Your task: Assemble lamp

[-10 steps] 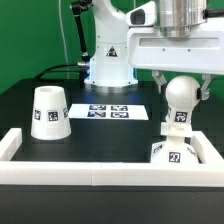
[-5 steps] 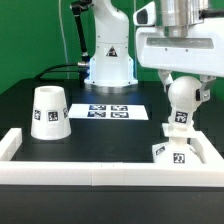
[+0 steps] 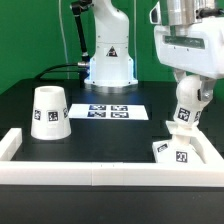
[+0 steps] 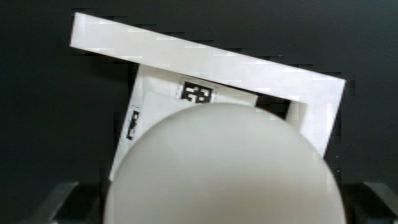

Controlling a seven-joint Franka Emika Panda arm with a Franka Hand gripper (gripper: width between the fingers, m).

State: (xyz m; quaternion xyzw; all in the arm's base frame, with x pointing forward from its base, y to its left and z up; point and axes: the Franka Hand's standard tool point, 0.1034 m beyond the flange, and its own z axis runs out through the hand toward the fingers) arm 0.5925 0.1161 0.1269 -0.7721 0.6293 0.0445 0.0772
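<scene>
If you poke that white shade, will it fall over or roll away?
Probably neither: the shade stands upright on its wider end, so it would likely slide. Its hard-looking walls suggest stiff, not floppy. Tipped over, its round sides might roll.

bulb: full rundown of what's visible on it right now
The bulb is matte white and looks like plastic: a smooth round head on a narrower neck that carries a black-and-white square tag. The pincer is shut on the head, one finger on either side. It hangs neck down, slightly tilted, directly over the base at the exterior view's right. Whether the neck touches the base I cannot tell. In the wrist view only its rounded top shows, covering part of the base.
</scene>
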